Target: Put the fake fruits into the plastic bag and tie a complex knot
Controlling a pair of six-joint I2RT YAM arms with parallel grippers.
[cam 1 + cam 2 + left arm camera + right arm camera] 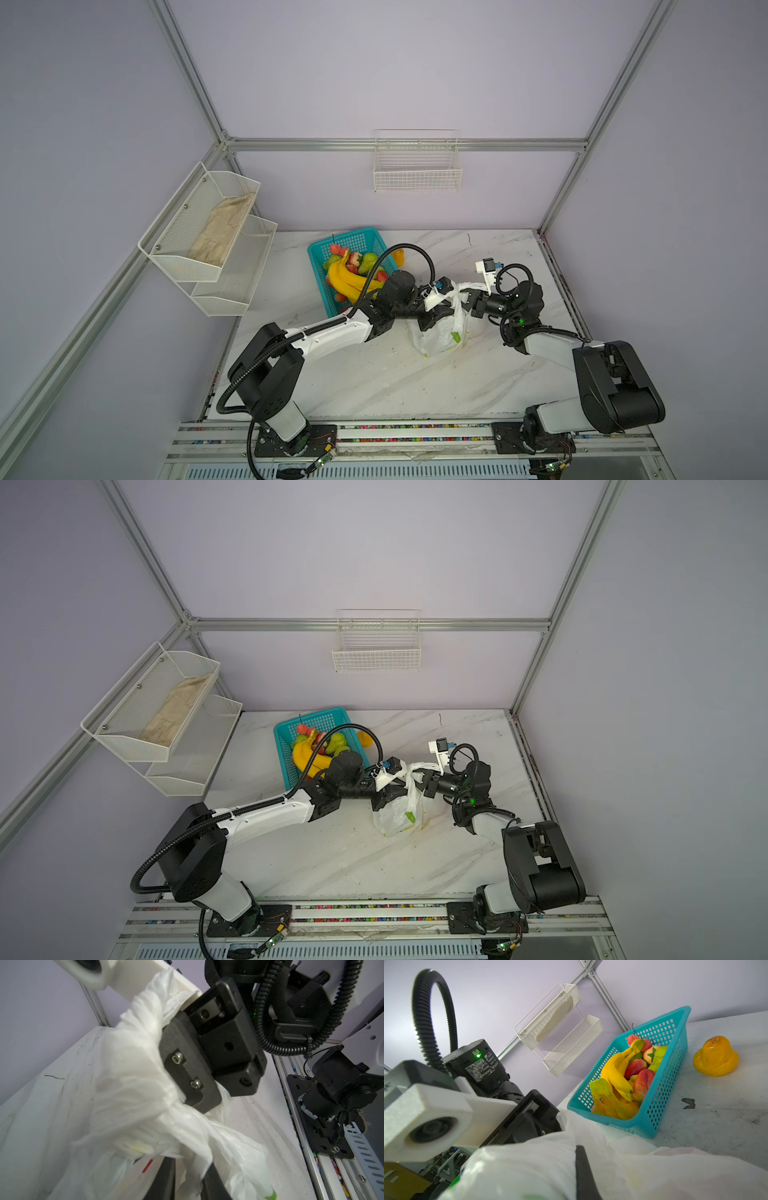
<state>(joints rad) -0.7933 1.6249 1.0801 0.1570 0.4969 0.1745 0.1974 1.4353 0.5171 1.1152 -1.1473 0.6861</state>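
Plastic bag is seen standing near the middle of the marble bench, between the two arms in both top views, with its white handle strips gathered into a twisted bunch at the top. The left claw is set against the bag's neck, and in the left wrist view film hangs loosely at its parted fingers. The right claw is pressed together on the handle film, which is wrapped around its fingertips. Most of the fake fruits, among them bananas, strawberries and green pieces, are heaped in the teal lattice basket behind the left arm. One orange-yellow fruit is seen lying on the bench just beside the basket.
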